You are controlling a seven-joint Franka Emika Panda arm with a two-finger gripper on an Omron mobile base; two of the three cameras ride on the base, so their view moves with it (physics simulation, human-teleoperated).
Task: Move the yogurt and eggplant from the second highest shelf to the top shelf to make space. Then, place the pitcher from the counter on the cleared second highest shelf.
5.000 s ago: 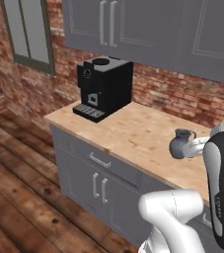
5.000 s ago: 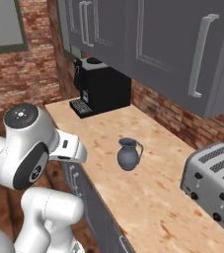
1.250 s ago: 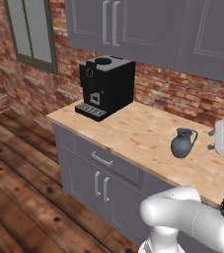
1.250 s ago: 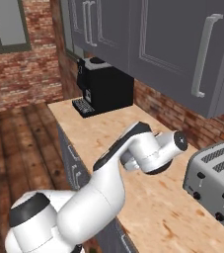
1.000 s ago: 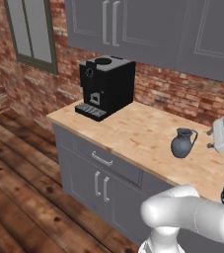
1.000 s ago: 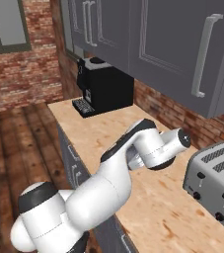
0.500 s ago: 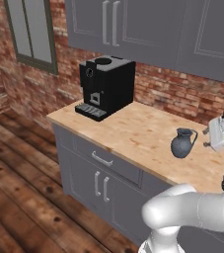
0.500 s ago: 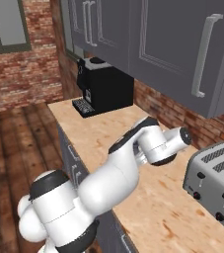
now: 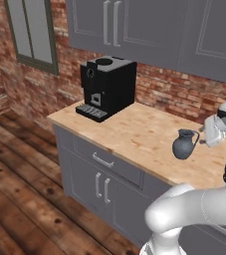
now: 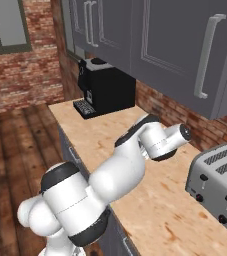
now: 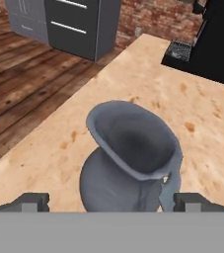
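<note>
Hand view, bulbous blue-grey pitcher (image 11: pixel 128 168), flared rim, light-wood counter (image 11: pixel 148 94), tool (image 11: pixel 111 200) spread wide.

The bench (image 9: pixel 144 137) is topped in pale, matt wood grain. The pitcher (image 11: pixel 128 168) is finished in smooth, dull blue-grey glaze. The toaster (image 10: pixel 217 187) is clad in brushed metal.

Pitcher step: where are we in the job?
Nothing here shows the yogurt and eggplant move, so that part can't be judged. In hand: the open gripper is lined up on the pitcher, fingertips at its handle, short of its body, not closed. The pitcher stands upright on the counter, beside the hand. Left: grasp, lift, carry it to the second highest shelf.
</note>
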